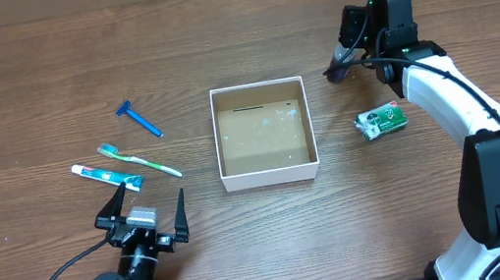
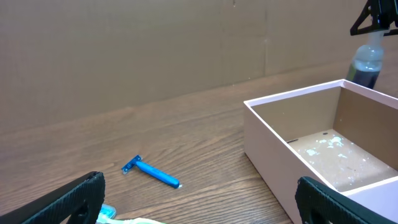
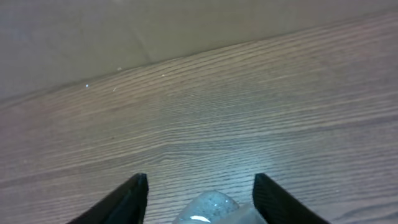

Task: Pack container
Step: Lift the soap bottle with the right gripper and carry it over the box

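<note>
Left hand (image 1: 151, 196) sits at the near edge of the counter (image 1: 22, 75), its fingers spread as wide as they go and holding nothing. Just ahead of it I see a toothpaste tube (image 1: 106, 173) and a toothbrush (image 1: 139, 160) lying close together, both slanted. A blue razor (image 1: 139, 119) lies a little further back. At mid-counter is the container (image 1: 270, 174), open-topped, its brown floor flecked with white. Past its far right corner a bottle (image 2: 367, 62) stands upright, clear above and dark below. Over it hangs the right hand (image 3: 200, 179), fingers (image 3: 134, 199) parted on either side of the bottle's top with a gap showing, not yet pinching it. A green packet (image 1: 381, 121) lies right of the container, apart from it.
</note>
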`<state>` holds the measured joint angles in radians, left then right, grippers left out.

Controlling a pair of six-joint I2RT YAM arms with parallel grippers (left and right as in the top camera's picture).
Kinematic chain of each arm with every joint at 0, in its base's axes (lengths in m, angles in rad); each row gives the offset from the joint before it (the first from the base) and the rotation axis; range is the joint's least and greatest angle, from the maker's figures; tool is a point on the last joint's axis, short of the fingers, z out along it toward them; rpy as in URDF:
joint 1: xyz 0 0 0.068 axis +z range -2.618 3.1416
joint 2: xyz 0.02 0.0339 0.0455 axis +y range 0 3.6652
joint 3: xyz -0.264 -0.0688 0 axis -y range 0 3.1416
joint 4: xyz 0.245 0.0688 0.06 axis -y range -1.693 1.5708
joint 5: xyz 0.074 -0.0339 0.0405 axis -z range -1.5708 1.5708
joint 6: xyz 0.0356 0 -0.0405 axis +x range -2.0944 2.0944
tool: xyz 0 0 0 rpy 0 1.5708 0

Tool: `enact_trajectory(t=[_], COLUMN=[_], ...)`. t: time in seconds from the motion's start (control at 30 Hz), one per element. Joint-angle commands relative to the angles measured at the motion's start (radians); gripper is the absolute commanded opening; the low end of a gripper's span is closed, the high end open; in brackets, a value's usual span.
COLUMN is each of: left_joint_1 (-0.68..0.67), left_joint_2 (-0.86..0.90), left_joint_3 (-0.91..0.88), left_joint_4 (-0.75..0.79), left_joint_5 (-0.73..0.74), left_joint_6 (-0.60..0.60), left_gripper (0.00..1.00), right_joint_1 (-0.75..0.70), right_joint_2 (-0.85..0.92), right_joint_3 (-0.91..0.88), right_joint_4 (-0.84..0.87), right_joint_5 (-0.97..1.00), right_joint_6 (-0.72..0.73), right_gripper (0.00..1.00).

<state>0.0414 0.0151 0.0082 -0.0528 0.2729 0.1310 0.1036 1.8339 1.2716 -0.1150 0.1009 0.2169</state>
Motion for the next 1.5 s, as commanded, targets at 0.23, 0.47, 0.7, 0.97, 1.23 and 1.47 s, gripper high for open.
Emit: enact_trajectory(t=[0.23, 0.47, 0.7, 0.97, 1.23, 1.47], left_joint_1=[0.006, 0.006, 0.006, 0.006, 0.006, 0.006], left_joint_2=[-0.01, -0.01, -0.01, -0.01, -0.01, -0.01], left_joint_3=[-0.003, -0.003, -0.003, -0.003, -0.003, -0.003], left_joint_4=[0.001, 0.002, 0.001, 0.001, 0.001, 0.002], left_joint_5=[-0.011, -0.011, -0.011, -0.011, -0.011, -0.011], left_joint_6=[0.011, 0.011, 0.011, 0.011, 0.011, 0.011], left_gripper=[1.0, 1.0, 1.0, 1.0, 1.0, 1.0], right_joint_1=[-0.006, -0.006, -0.004, 0.026, 0.167, 0.358], right_joint_2=[0.013, 0.009, -0.057, -0.203, -0.335, -0.349], right_joint_3=[0.026, 0.028, 0.105, 0.287, 0.314, 0.311], right_joint_4=[-0.001, -0.004, -0.115, -0.365, -0.496, -0.545], right_joint_5=[-0.088, -0.088, -0.088, -0.088, -0.089, -0.166], right_joint_6=[0.004, -0.011, -0.06, -0.147, -0.146, -0.174], right_gripper=[0.3, 0.22, 0.22, 0.2, 0.2, 0.2])
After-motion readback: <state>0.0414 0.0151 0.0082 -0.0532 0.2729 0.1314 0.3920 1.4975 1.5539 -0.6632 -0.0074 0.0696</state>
